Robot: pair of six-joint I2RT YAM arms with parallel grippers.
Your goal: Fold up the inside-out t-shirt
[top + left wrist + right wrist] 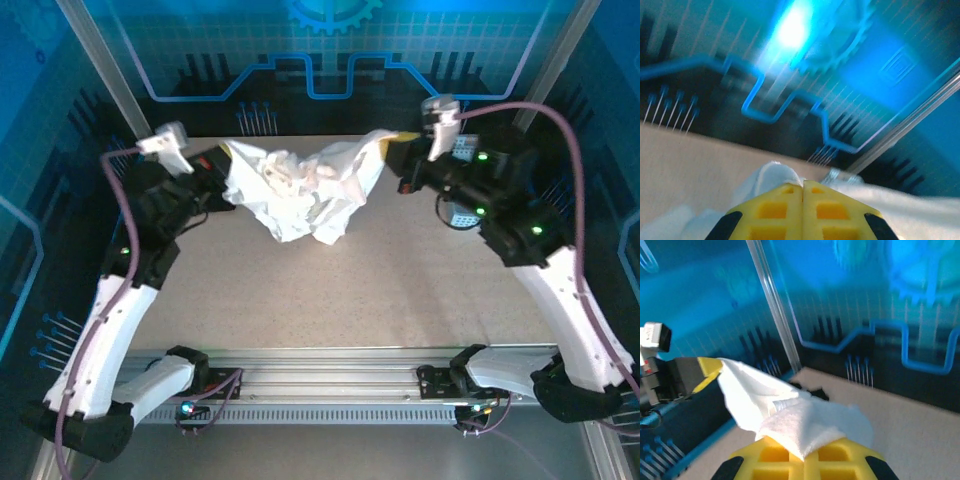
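- From the top external view, the inside-out t-shirt [300, 190] is a crumpled white bundle over the far part of the table [330, 300]. It is slung between the two arms.
- The left gripper [218, 158] meets the cloth's left upper corner, and the right gripper [392, 148] meets its right upper corner. From this height the jaws themselves are too small to judge. I cannot tell whether the sagging middle touches the table.
- The left wrist view is blurred. Its yellow fingers [832, 210] are pressed flat together, with a thin seam between them. White cloth bulges just past and on both sides of the tips, but the pinch point itself is hidden.
- The right wrist view shows the grip plainly. Its yellow fingers [775, 457] are closed on a fold of the shirt, which spills out over their tops.
- From there the fabric stretches away left to the other arm's yellow fingertip, where a corner is clamped. That settles what the left camera leaves hidden.
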